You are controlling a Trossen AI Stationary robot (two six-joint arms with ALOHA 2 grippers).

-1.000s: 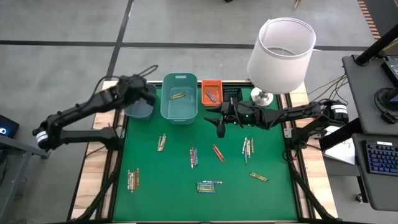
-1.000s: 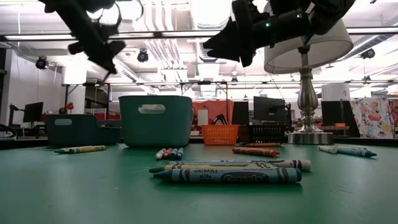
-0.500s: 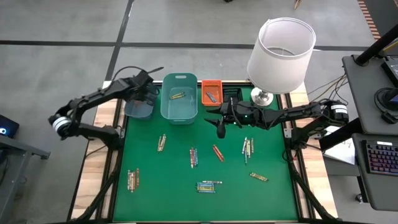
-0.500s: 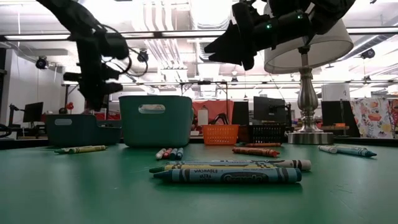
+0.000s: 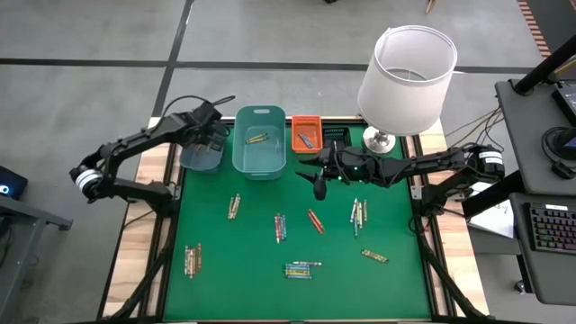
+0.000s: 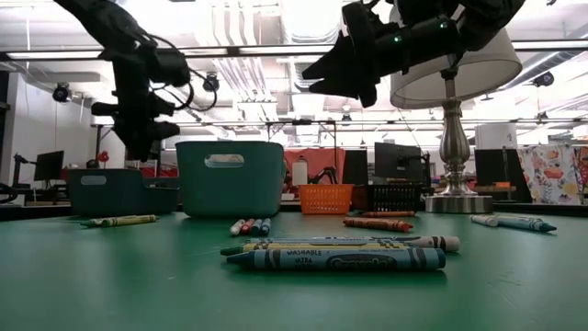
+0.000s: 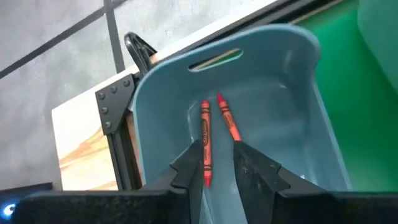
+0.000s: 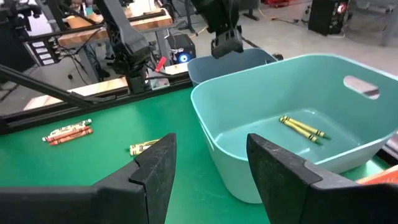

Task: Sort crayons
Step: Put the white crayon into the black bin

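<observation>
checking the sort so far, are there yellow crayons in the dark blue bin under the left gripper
No, the dark blue bin holds two orange-red crayons; none are yellow.

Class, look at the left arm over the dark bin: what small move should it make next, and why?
Probably lift clear. The left gripper hangs over the dark bin, fingers parted, and two red crayons lie inside, seemingly released. Rising lets it head for the crayons on the table.

Crayons, partly sorted

Small clusters of crayons (image 5: 282,227) lie flat, scattered on the green surface (image 5: 225,270); two orange-red ones (image 7: 206,142) in the grey-blue bin (image 7: 280,124), apparently two yellow-green (image 8: 301,128) in the teal bin (image 8: 249,155).
</observation>
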